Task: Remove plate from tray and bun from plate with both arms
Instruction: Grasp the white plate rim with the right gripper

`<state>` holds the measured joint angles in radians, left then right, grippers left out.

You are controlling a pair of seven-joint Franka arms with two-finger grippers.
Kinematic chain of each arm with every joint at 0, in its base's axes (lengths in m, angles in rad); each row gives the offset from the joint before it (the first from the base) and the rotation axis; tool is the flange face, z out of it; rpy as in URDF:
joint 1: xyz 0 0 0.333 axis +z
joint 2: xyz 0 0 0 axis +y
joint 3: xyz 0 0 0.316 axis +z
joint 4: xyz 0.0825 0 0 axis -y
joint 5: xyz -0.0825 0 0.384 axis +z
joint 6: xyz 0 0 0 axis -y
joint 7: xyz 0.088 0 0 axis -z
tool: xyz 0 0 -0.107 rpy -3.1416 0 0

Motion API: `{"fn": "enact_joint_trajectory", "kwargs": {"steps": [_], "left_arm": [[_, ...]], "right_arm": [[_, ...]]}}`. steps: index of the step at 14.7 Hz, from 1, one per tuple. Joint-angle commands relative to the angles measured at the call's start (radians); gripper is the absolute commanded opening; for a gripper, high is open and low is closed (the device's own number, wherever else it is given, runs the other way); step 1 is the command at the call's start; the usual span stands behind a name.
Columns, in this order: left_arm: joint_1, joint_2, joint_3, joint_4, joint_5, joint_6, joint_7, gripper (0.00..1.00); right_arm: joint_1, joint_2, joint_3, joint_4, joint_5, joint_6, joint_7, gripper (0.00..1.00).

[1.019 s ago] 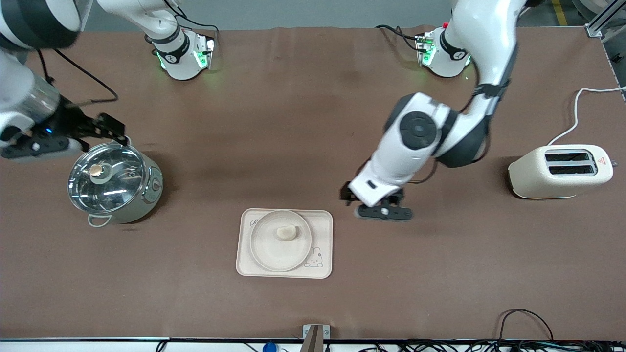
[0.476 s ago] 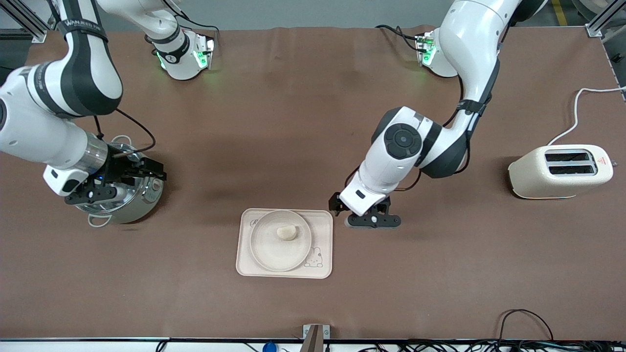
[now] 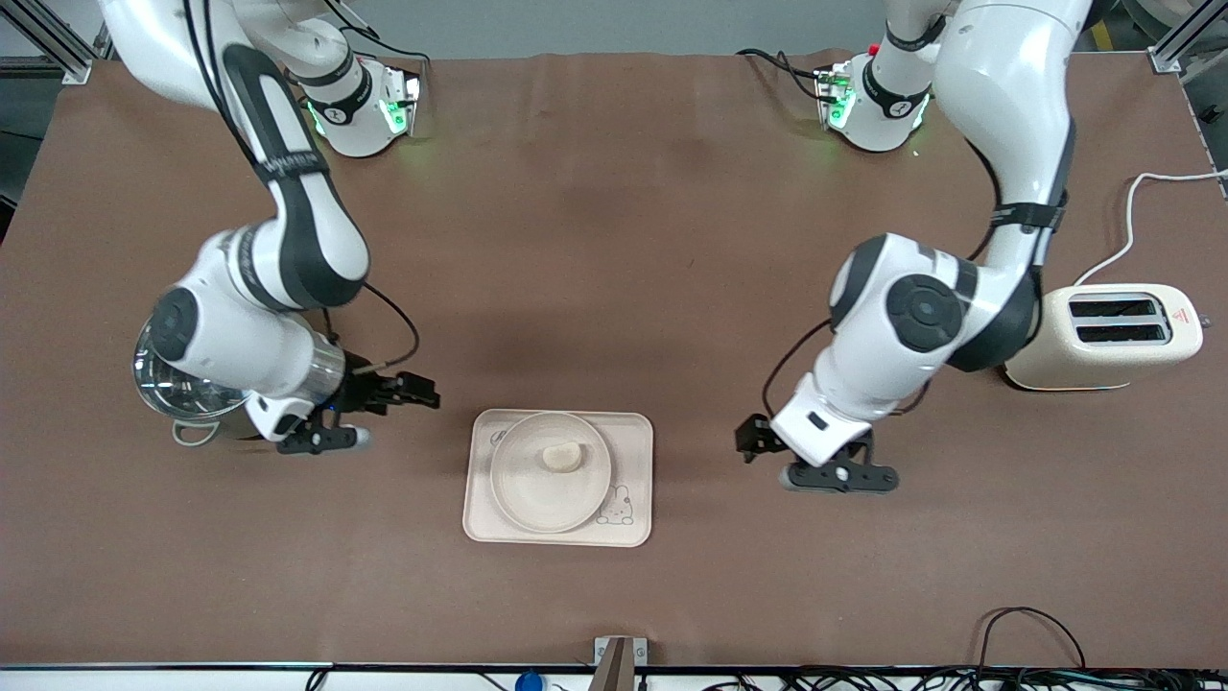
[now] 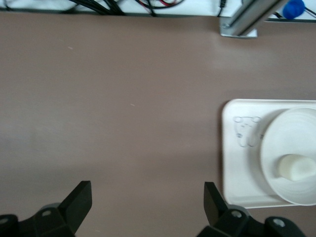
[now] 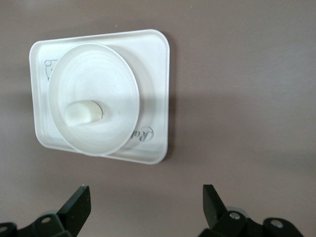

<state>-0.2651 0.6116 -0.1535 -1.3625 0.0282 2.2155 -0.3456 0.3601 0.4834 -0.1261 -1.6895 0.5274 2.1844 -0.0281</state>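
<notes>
Since nothing is held yet, we judge handling first: the plate (image 3: 550,472) looks like a stiff, light, shallow dish w/ a raised rim, probably smooth and a bit slippery, so we'd pinch it at the rim, one finger under the lip and one inside, at a rim section that clears the tray wall. The bun (image 3: 561,457) looks soft and very light, easy to dent, so we'd take it across its middle w/ a gentle squeeze, not from its pointed end. The tray (image 3: 639,429) is a rigid rectangle w/ rounded corners and may slide on the desk (image 3: 614,240) when the plate is lifted; we can't tell how well it grips the cloth. As for containers: the tray holds the plate, set toward the right arm's end of it, so the rabbit drawing (image 3: 616,506) shows beside it; the plate holds only the bun, near its centre. The right gripper (image 3: 419,394) hangs well above bare desk between the lidded pot (image 3: 177,398) and the tray, fingers apart, empty. The left gripper (image 3: 753,441) sits over bare desk beside the tray toward the left arm's end, fingers apart too, holding nothing. A toaster (image 3: 1103,336) stands well apart, slots empty as far as we see. The pot's glass lid is on; contents not visible.
</notes>
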Motion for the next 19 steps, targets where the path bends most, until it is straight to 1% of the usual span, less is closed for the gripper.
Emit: {"fn": "enact_joint_trajectory", "kwargs": {"steps": [1,2,4,5,6,8,10,12,15,17,19], "left_arm": [[0.021,-0.015,-0.008,-0.007,0.006,-0.017,0.036,1.0],[0.026,-0.015,-0.008,-0.009,0.006,-0.017,0.042,1.0],[0.026,-0.015,-0.008,-0.009,0.005,-0.017,0.042,1.0],[0.029,-0.015,-0.008,-0.009,0.006,-0.017,0.042,1.0],[0.033,-0.015,-0.008,-0.01,0.006,-0.019,0.043,1.0],[0.033,-0.013,-0.008,-0.01,0.006,-0.019,0.043,1.0],[0.033,-0.013,-0.008,-0.01,0.006,-0.019,0.043,1.0],[0.033,-0.01,-0.008,-0.01,0.006,-0.019,0.043,1.0],[0.033,-0.01,-0.008,-0.01,0.006,-0.017,0.043,1.0],[0.033,-0.01,-0.008,-0.01,0.006,-0.019,0.043,1.0],[0.033,-0.012,-0.008,-0.01,0.009,-0.017,0.043,1.0]], "right_arm": [[0.012,0.102,-0.007,0.085,0.097,0.016,0.025,0.99],[0.02,0.134,-0.007,0.091,0.121,0.085,0.025,0.95],[0.046,0.184,-0.006,0.094,0.146,0.202,0.023,0.93],[0.065,0.198,-0.006,0.099,0.146,0.23,0.023,0.85],[0.069,0.208,-0.007,0.103,0.145,0.241,0.022,0.78],[0.072,0.225,-0.007,0.135,0.145,0.238,0.02,0.74],[0.098,0.268,-0.007,0.168,0.141,0.242,0.023,0.71],[0.099,0.319,-0.007,0.218,0.141,0.241,0.022,0.69],[0.103,0.377,-0.007,0.261,0.145,0.244,0.025,0.66],[0.103,0.385,-0.007,0.267,0.144,0.242,0.025,0.64],[0.103,0.386,-0.007,0.272,0.146,0.241,0.025,0.57]]}}
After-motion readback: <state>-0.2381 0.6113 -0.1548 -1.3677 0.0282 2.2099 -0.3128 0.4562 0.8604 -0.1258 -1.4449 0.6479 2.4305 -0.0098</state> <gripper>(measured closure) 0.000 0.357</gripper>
